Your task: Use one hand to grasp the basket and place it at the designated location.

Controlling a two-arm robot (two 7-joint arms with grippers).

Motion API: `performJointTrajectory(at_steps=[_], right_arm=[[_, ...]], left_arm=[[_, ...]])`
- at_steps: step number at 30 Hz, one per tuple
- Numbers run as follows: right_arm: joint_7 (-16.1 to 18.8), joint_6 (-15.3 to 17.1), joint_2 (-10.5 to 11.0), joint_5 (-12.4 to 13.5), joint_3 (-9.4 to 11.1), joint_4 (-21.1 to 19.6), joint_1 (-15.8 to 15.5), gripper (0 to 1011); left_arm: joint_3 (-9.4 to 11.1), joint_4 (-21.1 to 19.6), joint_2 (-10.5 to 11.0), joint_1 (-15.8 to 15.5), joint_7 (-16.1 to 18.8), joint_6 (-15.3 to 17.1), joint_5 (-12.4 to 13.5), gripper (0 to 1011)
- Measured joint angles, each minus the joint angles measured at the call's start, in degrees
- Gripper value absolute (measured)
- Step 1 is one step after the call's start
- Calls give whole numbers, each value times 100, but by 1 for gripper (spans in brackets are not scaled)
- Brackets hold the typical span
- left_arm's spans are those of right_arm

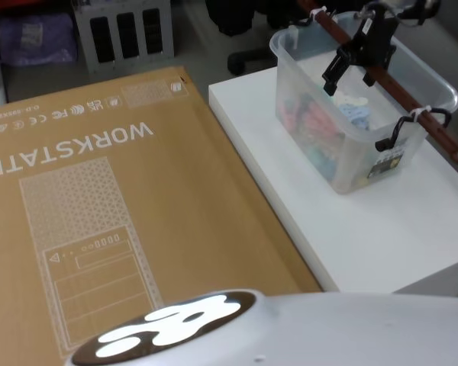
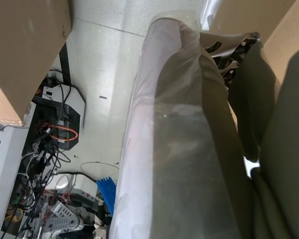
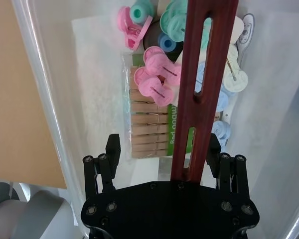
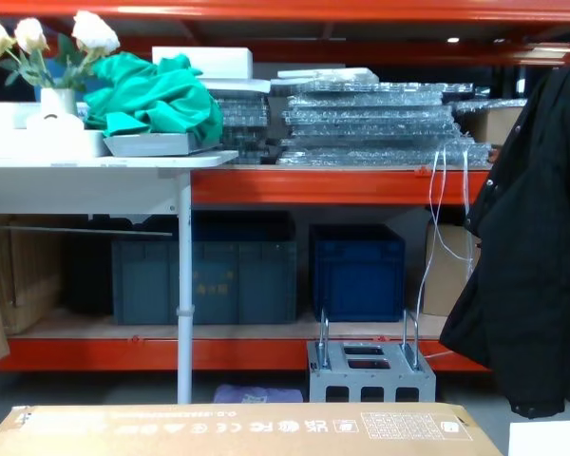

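One arm, the right, is held out over the basket, which is set on the white worktop to the robot's right, beside a flat cardboard box. The right end effector is pointed down into the tub. Its fingers are spread wide to either side of the reddish-brown bar laid across the rim, not clamped on it. Coloured clothes pegs are seen inside.

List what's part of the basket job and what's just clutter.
Job: basket; its red-brown bar handle; right gripper, open astride the bar; white table under the basket.
Lying about: cardboard box; blue crates; grey metal block; black coat; clothes pegs inside the basket.
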Motion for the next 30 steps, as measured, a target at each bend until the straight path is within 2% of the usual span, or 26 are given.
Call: performJointTrajectory(at_steps=[9, 18, 22, 30], right_arm=[[-66, -110, -252, -64, -61, 487, 45, 1001], [-86, -166, -318, -88, -60, 615, 45, 995], [-118, -166, -230, -67, -18, 475, 0, 917], [-146, -151, -127, -49, 11, 313, -36, 669]], left_arm=[[0, 0, 0, 0, 0, 0, 0, 0], [0, 0, 0, 0, 0, 0, 0, 0], [0, 1, 0, 0, 0, 0, 0, 0], [0, 1, 0, 0, 0, 0, 0, 0]])
